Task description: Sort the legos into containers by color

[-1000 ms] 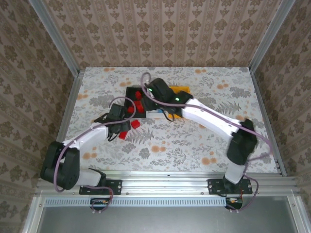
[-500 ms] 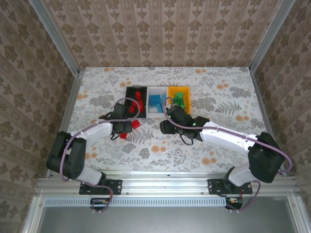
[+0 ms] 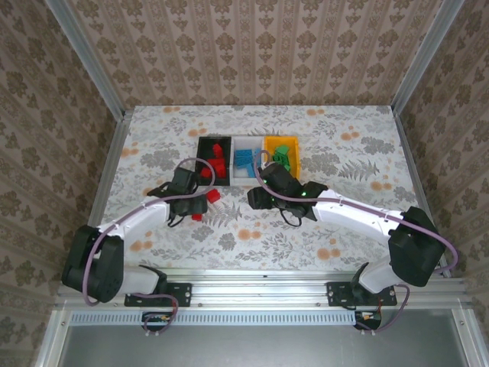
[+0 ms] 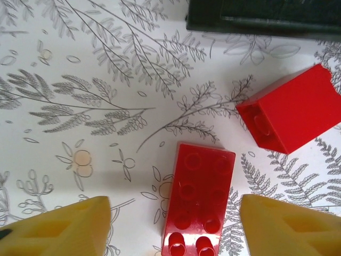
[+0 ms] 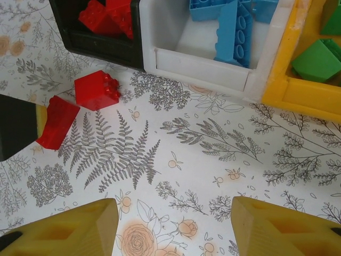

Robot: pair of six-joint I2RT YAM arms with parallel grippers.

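**Right arm backs off the bins; left gripper straddles a red brick**

A second ago the right arm reached over the three bins. It has since drawn back, and the right gripper (image 5: 173, 229) now hangs over the floral table (image 5: 224, 176), fingers spread wide and holding nothing. Just ahead of it stand the black plastic bin (image 5: 96, 45), the white translucent bin (image 5: 202, 66) holding blue bricks (image 5: 229, 21), and the orange-yellow bin (image 5: 303, 96) holding green bricks (image 5: 317, 58). Judging by that, blue and green look sorted and only red is left.

The left gripper (image 4: 176, 224) has settled low, also spread wide and touching nothing. A flat red studded brick (image 4: 200, 200) lies between its fingers, and a squat red block (image 4: 290, 109) lies just ahead to the right, short of the black bin.
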